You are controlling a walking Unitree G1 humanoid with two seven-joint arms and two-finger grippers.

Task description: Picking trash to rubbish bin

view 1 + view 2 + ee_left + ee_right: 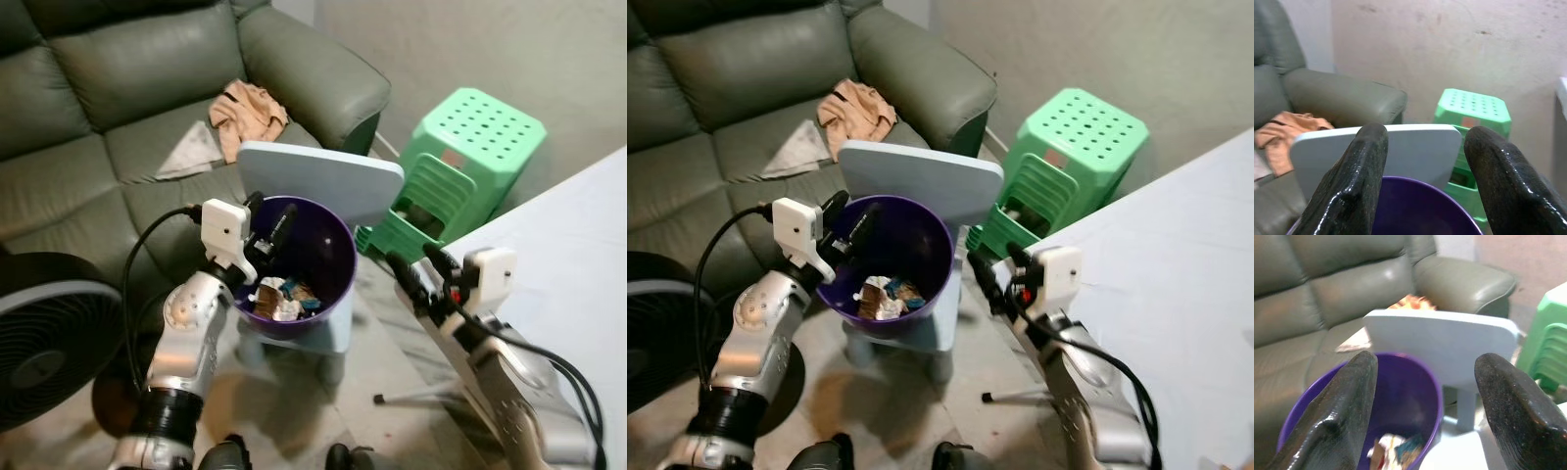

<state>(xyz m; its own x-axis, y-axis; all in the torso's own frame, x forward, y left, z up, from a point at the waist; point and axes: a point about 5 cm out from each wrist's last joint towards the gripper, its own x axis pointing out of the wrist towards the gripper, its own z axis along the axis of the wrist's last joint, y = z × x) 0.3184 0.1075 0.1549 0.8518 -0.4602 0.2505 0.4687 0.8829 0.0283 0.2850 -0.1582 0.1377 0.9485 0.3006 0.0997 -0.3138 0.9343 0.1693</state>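
Hovering my left gripper [269, 227] over the left side of the purple bin [333, 264], I see its fingers spread apart with nothing between them. Crumpled trash [282, 299] lies at the bin's bottom, and the bin sits on a pale blue chair [323, 181] in front of the green sofa [118, 88]. My right gripper [411, 269] waits beside the bin, fingers parted and empty, near the green stool [470, 147].
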